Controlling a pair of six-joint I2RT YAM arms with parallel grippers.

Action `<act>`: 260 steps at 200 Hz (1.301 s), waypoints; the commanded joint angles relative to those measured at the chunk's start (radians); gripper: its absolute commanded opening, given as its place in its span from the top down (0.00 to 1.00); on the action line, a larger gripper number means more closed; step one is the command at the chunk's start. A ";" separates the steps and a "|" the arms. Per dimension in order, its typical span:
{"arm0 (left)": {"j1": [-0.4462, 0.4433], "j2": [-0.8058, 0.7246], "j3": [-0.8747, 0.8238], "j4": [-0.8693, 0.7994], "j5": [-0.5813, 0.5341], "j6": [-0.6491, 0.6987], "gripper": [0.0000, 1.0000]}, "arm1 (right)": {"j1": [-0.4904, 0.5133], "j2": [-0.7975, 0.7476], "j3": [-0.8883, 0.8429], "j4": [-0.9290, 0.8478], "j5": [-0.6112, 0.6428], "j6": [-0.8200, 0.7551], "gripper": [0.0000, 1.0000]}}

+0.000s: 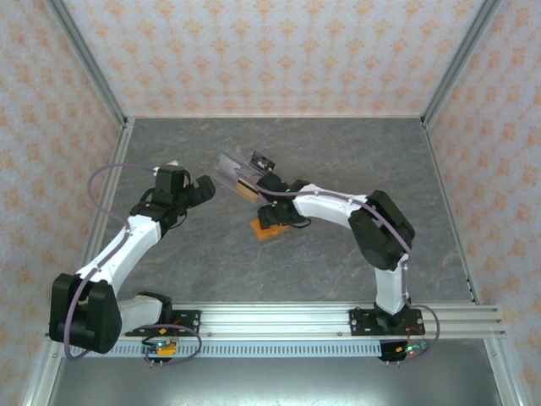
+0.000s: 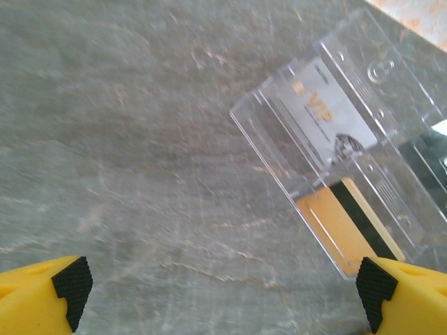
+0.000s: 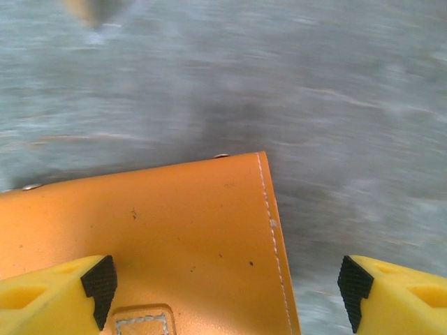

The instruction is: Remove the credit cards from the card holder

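Observation:
The orange card holder [image 1: 269,230] lies closed on the table near the middle. My right gripper [image 1: 275,213] hovers just above it, open. In the right wrist view the card holder's orange flap [image 3: 181,223] sits below my right gripper [image 3: 227,286], with the left fingertip [image 3: 100,281] over the leather and the right one over bare table. A pale grey-white credit card [image 2: 325,118] and a tan credit card with a dark stripe [image 2: 342,220] show through a clear plastic piece [image 2: 279,150]. My left gripper [image 2: 223,289] is open with nothing between its fingers, just short of that piece.
The clear plastic piece [image 1: 235,167] lies behind the card holder, with a small black card [image 1: 262,160] at its far end. My left gripper [image 1: 201,189] stands to its left. Patterned walls and metal posts [image 1: 108,101] close in the grey table [image 1: 355,161].

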 commanded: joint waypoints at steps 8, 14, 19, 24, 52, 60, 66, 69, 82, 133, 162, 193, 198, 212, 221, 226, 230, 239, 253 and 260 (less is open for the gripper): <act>-0.051 0.054 0.039 0.025 0.097 -0.107 0.00 | -0.075 -0.066 -0.094 -0.021 0.000 0.045 0.16; -0.066 0.069 0.043 0.032 0.103 -0.120 0.00 | -0.087 -0.083 -0.103 -0.011 -0.028 0.047 0.16; -0.080 0.083 0.047 0.039 0.110 -0.133 0.00 | -0.098 -0.098 -0.110 0.000 -0.054 0.050 0.16; -0.091 0.101 0.053 0.045 0.122 -0.147 0.00 | -0.109 -0.114 -0.120 0.016 -0.088 0.054 0.16; -0.161 0.220 0.112 0.047 0.209 -0.210 0.03 | -0.199 -0.191 -0.178 0.134 -0.276 0.092 0.15; -0.185 0.244 0.116 0.071 0.227 -0.233 0.03 | -0.219 -0.196 -0.181 0.140 -0.295 0.088 0.16; -0.203 0.261 0.117 0.089 0.234 -0.253 0.04 | -0.233 -0.197 -0.179 0.141 -0.307 0.080 0.17; -0.213 0.269 0.118 0.096 0.238 -0.262 0.04 | -0.238 -0.196 -0.178 0.140 -0.310 0.078 0.18; -0.248 0.302 0.127 0.118 0.243 -0.305 0.07 | -0.264 -0.191 -0.173 0.130 -0.330 0.065 0.22; -0.355 0.383 0.136 0.169 0.253 -0.444 0.23 | -0.287 -0.136 -0.126 0.040 -0.300 0.004 0.56; -0.391 0.422 0.134 0.195 0.270 -0.489 0.31 | -0.287 -0.110 -0.115 0.030 -0.283 -0.002 0.67; -0.411 0.470 0.139 0.238 0.311 -0.514 0.37 | -0.288 -0.093 -0.112 0.024 -0.253 0.000 0.73; -0.414 0.477 0.141 0.240 0.314 -0.517 0.38 | -0.287 -0.090 -0.112 0.022 -0.249 -0.001 0.74; -0.423 0.492 0.148 0.242 0.318 -0.517 0.39 | -0.287 -0.081 -0.114 0.009 -0.242 0.000 0.76; -0.424 0.502 0.154 0.241 0.322 -0.516 0.40 | -0.288 -0.075 -0.115 0.004 -0.240 0.002 0.77; -0.423 0.509 0.156 0.241 0.325 -0.515 0.40 | -0.287 -0.073 -0.117 0.003 -0.239 0.005 0.77; -0.423 0.512 0.156 0.237 0.327 -0.515 0.40 | -0.287 -0.072 -0.118 0.002 -0.240 0.007 0.78; -0.423 0.516 0.158 0.238 0.331 -0.515 0.40 | -0.288 -0.070 -0.124 0.005 -0.242 0.009 0.78; -0.423 0.526 0.156 0.256 0.345 -0.514 0.42 | -0.287 -0.068 -0.132 0.010 -0.243 0.014 0.79; -0.424 0.532 0.158 0.264 0.355 -0.515 0.42 | -0.288 -0.067 -0.134 0.010 -0.244 0.014 0.79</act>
